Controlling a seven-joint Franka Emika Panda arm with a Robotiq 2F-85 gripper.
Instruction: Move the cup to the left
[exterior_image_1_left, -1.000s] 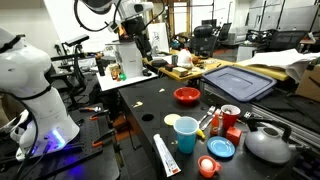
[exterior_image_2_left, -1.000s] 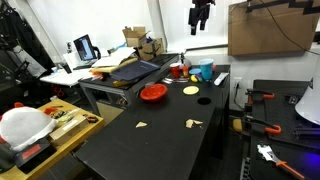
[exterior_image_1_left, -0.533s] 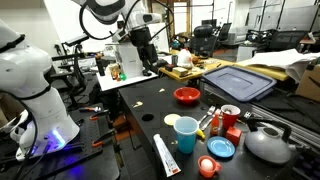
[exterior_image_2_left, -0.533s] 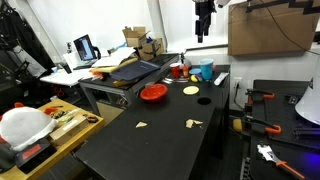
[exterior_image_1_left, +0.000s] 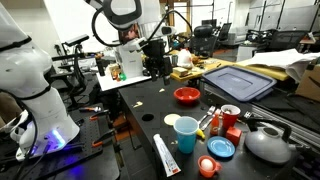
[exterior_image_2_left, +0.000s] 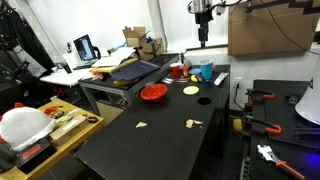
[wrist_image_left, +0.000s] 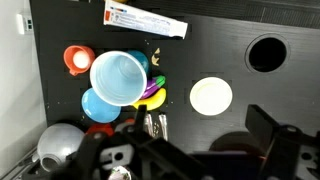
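The claw (exterior_image_1_left: 156, 70) hangs open and empty, high on the near side of the red bowl (exterior_image_1_left: 186, 96); the cup (exterior_image_1_left: 186, 133) stands upright on the bowl's near side, untouched. Seemingly nothing is done yet: the descent, grasp and leftward shift all remain.

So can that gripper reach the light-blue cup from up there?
Probably yes: the gripper hangs open high above, and nothing lies over the upright cup, though the blue plate sits close beside it.
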